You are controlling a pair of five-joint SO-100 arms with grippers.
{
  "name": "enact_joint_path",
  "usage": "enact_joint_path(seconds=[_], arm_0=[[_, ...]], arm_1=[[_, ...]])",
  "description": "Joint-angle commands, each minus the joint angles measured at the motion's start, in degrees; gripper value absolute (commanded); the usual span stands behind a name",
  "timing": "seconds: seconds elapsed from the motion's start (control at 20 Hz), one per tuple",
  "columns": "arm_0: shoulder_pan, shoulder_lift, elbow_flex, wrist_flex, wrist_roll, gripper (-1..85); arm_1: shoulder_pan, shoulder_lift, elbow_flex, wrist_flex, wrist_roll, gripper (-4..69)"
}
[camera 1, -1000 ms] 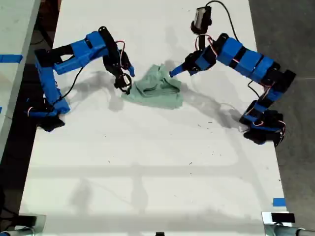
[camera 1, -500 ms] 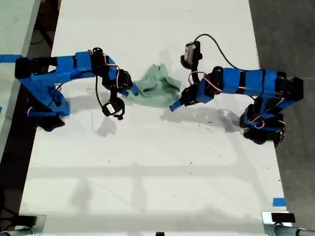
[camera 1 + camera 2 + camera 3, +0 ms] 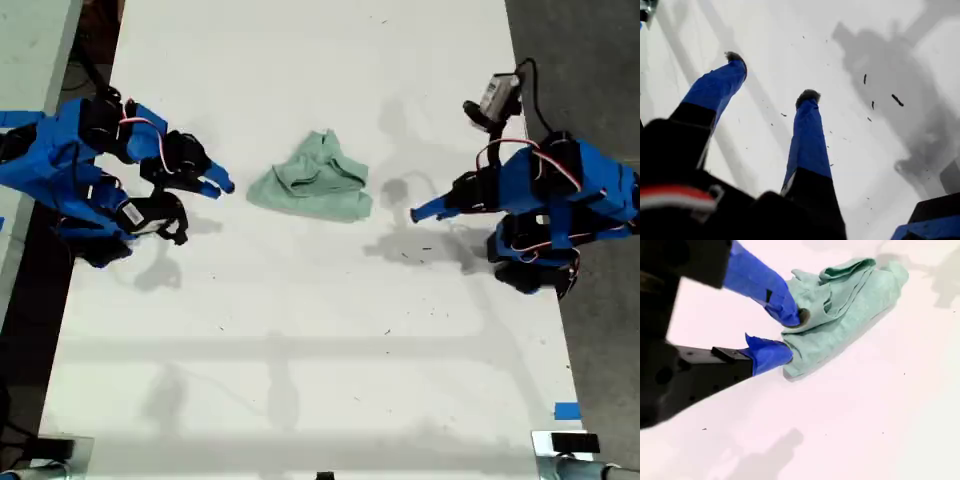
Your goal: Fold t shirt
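Saw a white tabletop [image 3: 300, 380] filling most of the exterior view, long edges running from that view's top to its bottom. Found one blue arm [image 3: 560, 190] folded back at the long edge on the exterior view's right, and a second blue arm [image 3: 60, 165] drawn back at the long edge on the exterior view's left. Found the t shirt [image 3: 312, 188] lying on the tabletop between the two arms, about midway between the long edges and nearer the edge at the exterior view's top than the one at its bottom; pale mint green, wrinkled and bunched into a rough triangle with folds piled along the top. Matched my first gripper [image 3: 415, 213] to the arm on the exterior view's right: pointed toward the t shirt but well apart from it, hovering over bare tabletop, jaws spread wide with nothing between them [image 3: 770, 75]. Matched my second gripper [image 3: 218, 186] to the arm on the exterior view's left: near the t shirt's closest corner with a gap showing in the exterior view, jaws parted and gripping nothing [image 3: 790, 335], the cloth [image 3: 850, 305] lying just past the tips. Noticed small dark specks [image 3: 897, 100] scattered on the tabletop ahead of my first gripper.
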Motion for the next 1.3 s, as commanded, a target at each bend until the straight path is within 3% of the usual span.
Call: enact_joint_path(seconds=[0.0,0.3,0.35,0.5,0.75,0.95,1.25], arm_0=[[-0.53,13.80,5.36,2.11,-2.37,5.8],[4.66,28.56,18.46,2.81,-8.35,5.3],[4.39,31.55,20.21,2.90,-8.35,5.4],[5.27,41.40,26.28,2.90,-9.32,5.3],[6.50,49.13,31.20,1.67,-7.91,2.6],[10.20,60.12,43.68,-6.94,-7.38,3.3],[8.00,63.02,59.15,-18.46,-6.68,1.8]], arm_1=[[-3.25,12.39,7.82,0.18,3.96,22.5],[-9.23,39.64,24.70,-3.34,6.86,21.4],[-9.67,41.04,26.28,-1.14,7.73,21.4],[-13.62,41.13,32.78,-4.13,7.03,24.2],[-16.08,41.40,40.08,-3.08,9.32,26.9],[-16.26,41.40,41.57,-4.31,10.02,31.6],[-15.56,41.40,53.61,-8.70,11.16,30.2]])
